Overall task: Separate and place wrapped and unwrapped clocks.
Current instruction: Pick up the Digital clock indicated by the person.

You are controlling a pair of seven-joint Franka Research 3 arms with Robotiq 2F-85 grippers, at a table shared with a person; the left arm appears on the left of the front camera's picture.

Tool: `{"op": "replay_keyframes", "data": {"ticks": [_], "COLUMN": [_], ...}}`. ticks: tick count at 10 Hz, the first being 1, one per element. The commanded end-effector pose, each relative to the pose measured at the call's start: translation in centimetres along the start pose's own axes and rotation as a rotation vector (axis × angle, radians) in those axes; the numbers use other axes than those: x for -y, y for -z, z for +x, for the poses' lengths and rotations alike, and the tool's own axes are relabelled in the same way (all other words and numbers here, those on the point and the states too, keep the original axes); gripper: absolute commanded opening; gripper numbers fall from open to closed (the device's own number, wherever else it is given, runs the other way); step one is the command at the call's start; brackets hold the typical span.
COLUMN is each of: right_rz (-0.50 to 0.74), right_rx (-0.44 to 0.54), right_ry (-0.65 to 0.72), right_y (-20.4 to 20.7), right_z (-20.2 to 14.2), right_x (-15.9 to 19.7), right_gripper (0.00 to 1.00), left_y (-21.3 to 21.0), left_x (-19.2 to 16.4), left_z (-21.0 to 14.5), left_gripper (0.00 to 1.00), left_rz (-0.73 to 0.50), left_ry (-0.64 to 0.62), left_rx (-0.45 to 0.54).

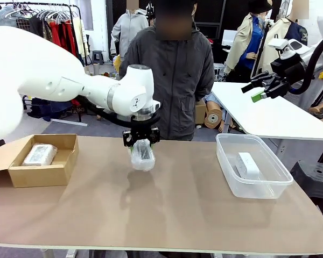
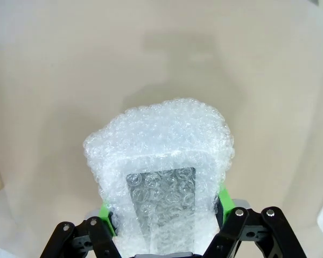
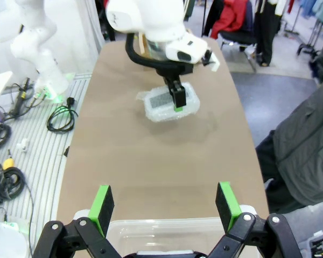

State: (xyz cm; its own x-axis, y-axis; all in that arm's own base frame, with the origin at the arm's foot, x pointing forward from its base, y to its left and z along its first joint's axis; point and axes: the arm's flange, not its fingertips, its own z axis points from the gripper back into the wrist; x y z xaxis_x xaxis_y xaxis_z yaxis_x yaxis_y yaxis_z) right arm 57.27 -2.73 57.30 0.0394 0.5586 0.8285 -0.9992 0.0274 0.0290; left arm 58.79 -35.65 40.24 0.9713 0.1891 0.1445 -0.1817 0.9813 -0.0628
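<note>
left tool [image 1: 141, 141] clamped on a bubble-wrapped clock [image 1: 142, 156] mid-desk [image 1: 167, 215]; right tool [image 1: 257, 90] raised, fingers apart; bare white clock [image 1: 247, 165] in clear tub [image 1: 229, 166]

From the robot's side we face across the table [image 1: 167, 215]. The left wrist camera sits close behind its left gripper [image 2: 164, 215], looking down, probably steeply. High above its right gripper [image 3: 164, 201], we look along the table; all views share the wrapped clock [image 3: 169, 102].

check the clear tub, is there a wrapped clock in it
No, the tub holds a bare white clock, with no wrap on it.
</note>
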Motion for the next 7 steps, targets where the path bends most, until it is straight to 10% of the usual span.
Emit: {"op": "replay_keyframes", "data": {"ticks": [1, 7], "right_rz": [0.004, 0.004], "right_rx": [0.002, 0.002], "right_ry": [-0.004, -0.004], "right_y": [-0.2, -0.2], "right_z": [0.2, 0.2], "right_x": [0.0, 0.0], "right_gripper": [1.00, 1.00], "left_y": [-3.6, -15.5], "left_x": [-0.9, 2.1], "left_z": [-2.1, -5.0], "left_gripper": [0.00, 0.00], "left_rz": [0.022, 0.024], "left_ry": [0.058, 0.345], "left_rx": [0.055, 0.025]}}
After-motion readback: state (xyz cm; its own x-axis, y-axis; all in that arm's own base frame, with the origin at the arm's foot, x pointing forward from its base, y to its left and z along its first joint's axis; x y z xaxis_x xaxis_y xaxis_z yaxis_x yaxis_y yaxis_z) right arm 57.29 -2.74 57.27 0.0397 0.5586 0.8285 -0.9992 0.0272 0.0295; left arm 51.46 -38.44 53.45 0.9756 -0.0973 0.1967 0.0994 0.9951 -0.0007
